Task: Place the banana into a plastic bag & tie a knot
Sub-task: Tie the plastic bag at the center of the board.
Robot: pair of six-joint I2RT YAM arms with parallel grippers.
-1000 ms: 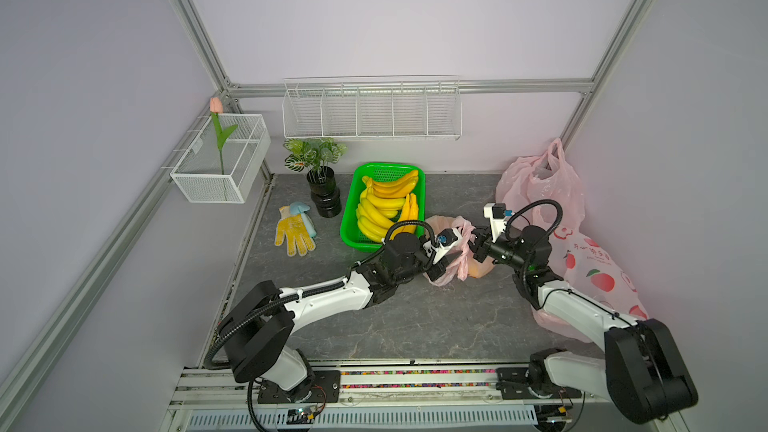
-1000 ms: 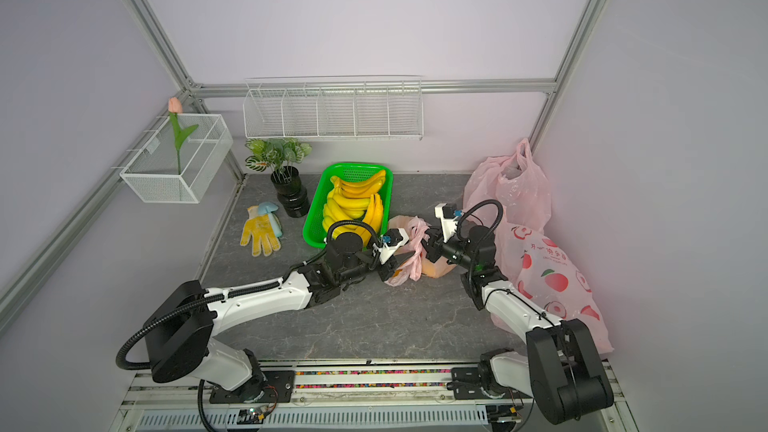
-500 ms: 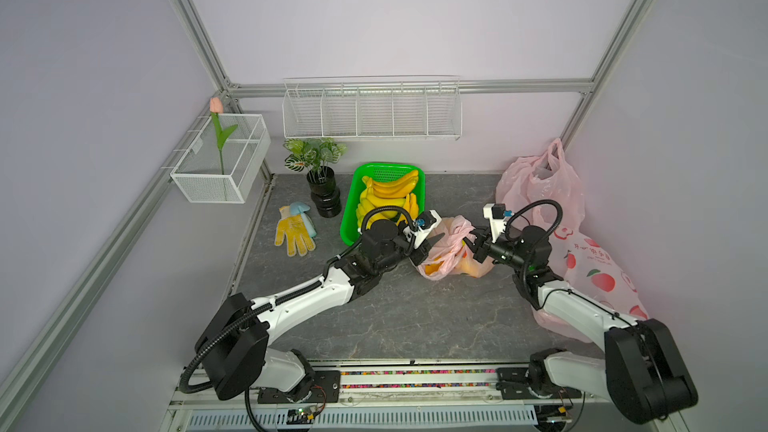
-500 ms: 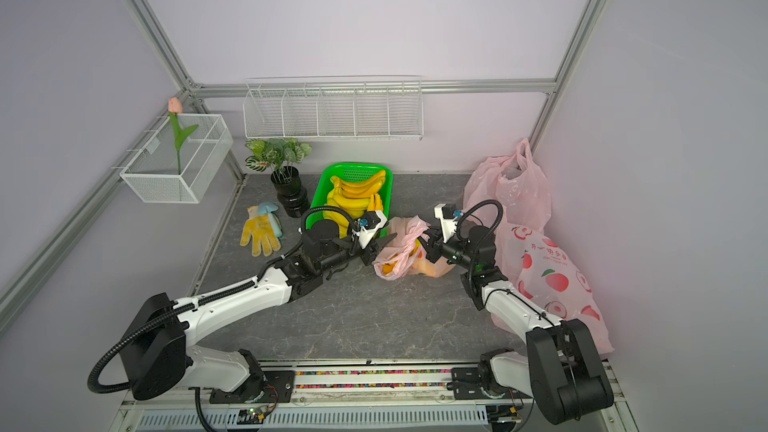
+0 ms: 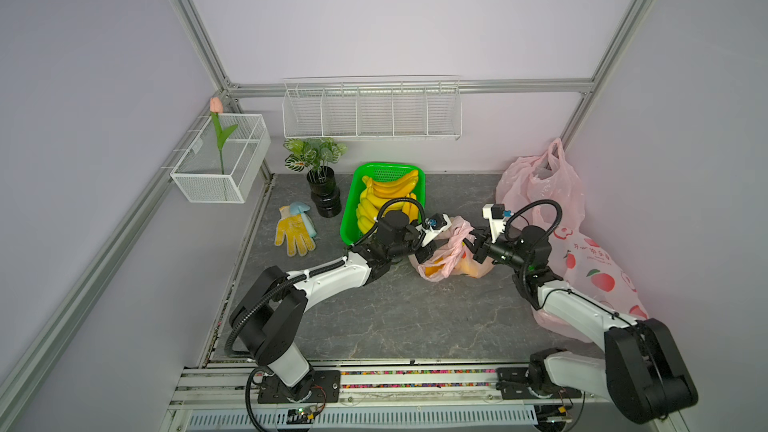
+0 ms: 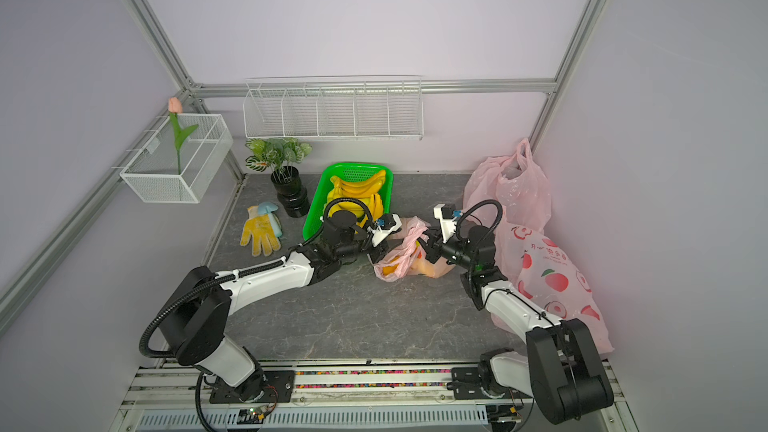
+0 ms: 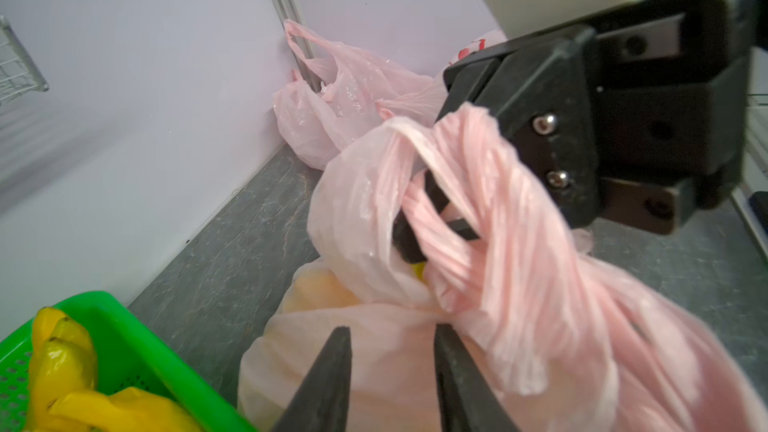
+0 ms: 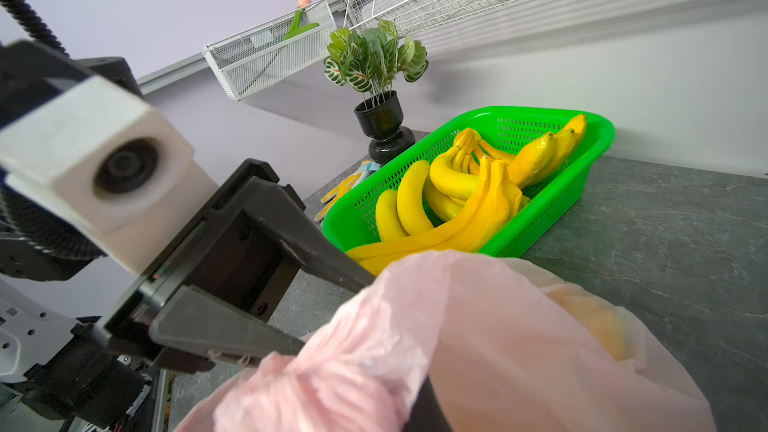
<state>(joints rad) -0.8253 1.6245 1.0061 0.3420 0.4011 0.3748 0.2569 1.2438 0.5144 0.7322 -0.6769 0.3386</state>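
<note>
Your right gripper (image 5: 473, 243) clamps the twisted handle (image 7: 498, 209) of the plastic bag (image 5: 461, 265); left gripper (image 7: 392, 336) gapes. The film looks light and slippery: pinch the bunched handle.

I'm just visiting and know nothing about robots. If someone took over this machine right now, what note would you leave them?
Left gripper: jaws partly apart at the neck of the pink plastic bag; whether they pinch it is unclear.
Right gripper: shut on the bag's twisted handles, which loop around it.
Things: the bag lies on the table between the arms, beside the green basket of spare bananas.
Done: a banana shows yellow through the bag.
Left: no finished knot is visible; the handles likely need pulling through and tightening.
</note>
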